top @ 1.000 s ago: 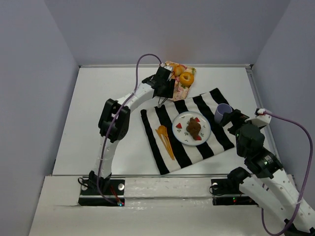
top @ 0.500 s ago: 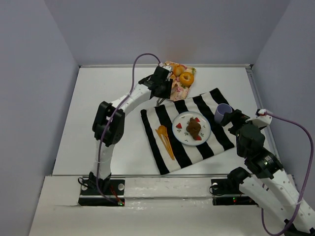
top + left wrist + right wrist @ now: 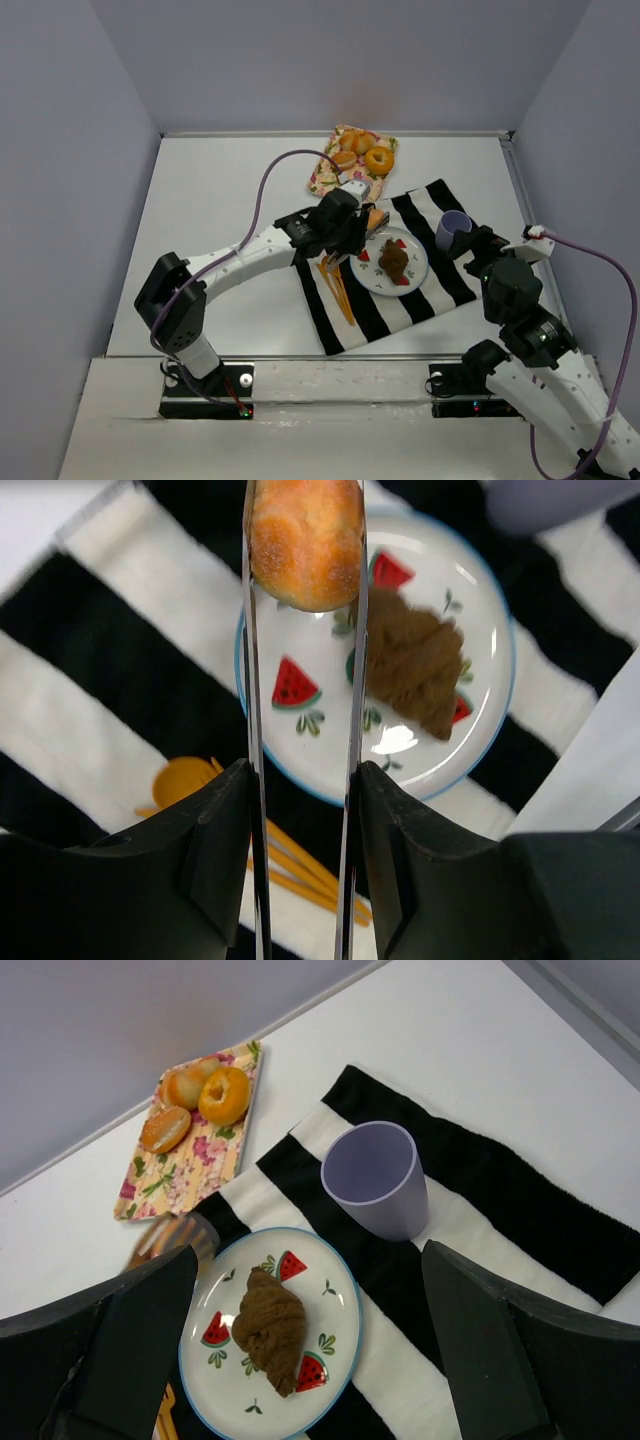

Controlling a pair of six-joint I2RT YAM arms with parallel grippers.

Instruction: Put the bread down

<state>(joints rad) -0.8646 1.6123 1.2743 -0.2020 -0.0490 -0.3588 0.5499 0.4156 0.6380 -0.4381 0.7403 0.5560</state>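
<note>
My left gripper [image 3: 368,218] is shut on the round golden bread [image 3: 305,542], which sits high between its thin metal fingers [image 3: 250,680]. It hangs over the far-left rim of the watermelon-print plate [image 3: 421,272]. The dark brown lumpy bread [image 3: 393,259] lies in the middle of that plate [image 3: 300,740], to the right of the held roll. In the right wrist view the brown bread [image 3: 268,1328] lies on the plate [image 3: 335,1300], and the left gripper shows as a blur [image 3: 170,1242] at the plate's far-left rim. My right gripper [image 3: 480,243] stands open beside the cup, nothing between its fingers.
A purple cup [image 3: 453,230] stands on the black-and-white striped cloth [image 3: 345,330], right of the plate. Orange plastic cutlery [image 3: 336,284] lies left of the plate. A floral tray [image 3: 325,178] at the back holds a ring-shaped bagel [image 3: 379,159] and other rolls.
My left gripper shut on the golden roll at the floral tray, then swung forward and right with it to the plate's edge. The right arm has barely moved.
</note>
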